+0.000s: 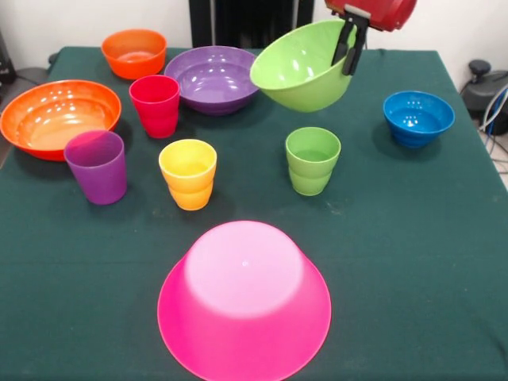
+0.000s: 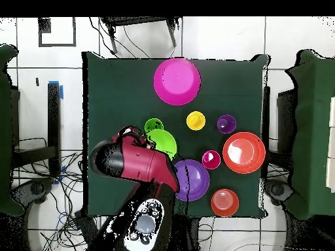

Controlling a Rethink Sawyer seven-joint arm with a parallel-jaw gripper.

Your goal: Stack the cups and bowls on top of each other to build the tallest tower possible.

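Observation:
My gripper [image 1: 349, 49] is shut on the rim of the medium light green bowl [image 1: 304, 65] and holds it tilted in the air above the table's far side; the bowl also shows in the overhead view [image 2: 162, 142]. The large pink bowl [image 1: 244, 302] lies upturned at the near edge, with nothing on it. The purple bowl [image 1: 213, 78], small orange bowl [image 1: 133, 52], large orange bowl [image 1: 57, 115] and small blue bowl [image 1: 418, 117] stand upright. The red cup [image 1: 155, 105], purple cup [image 1: 97, 165], yellow cup [image 1: 188, 173] and light green cup [image 1: 312, 159] stand upright, apart.
The dark green table [image 1: 413, 262] carries everything. In the overhead view my red arm [image 2: 131, 160] covers the blue bowl. Cables and grey gear [image 1: 484, 87] lie off the table's right side.

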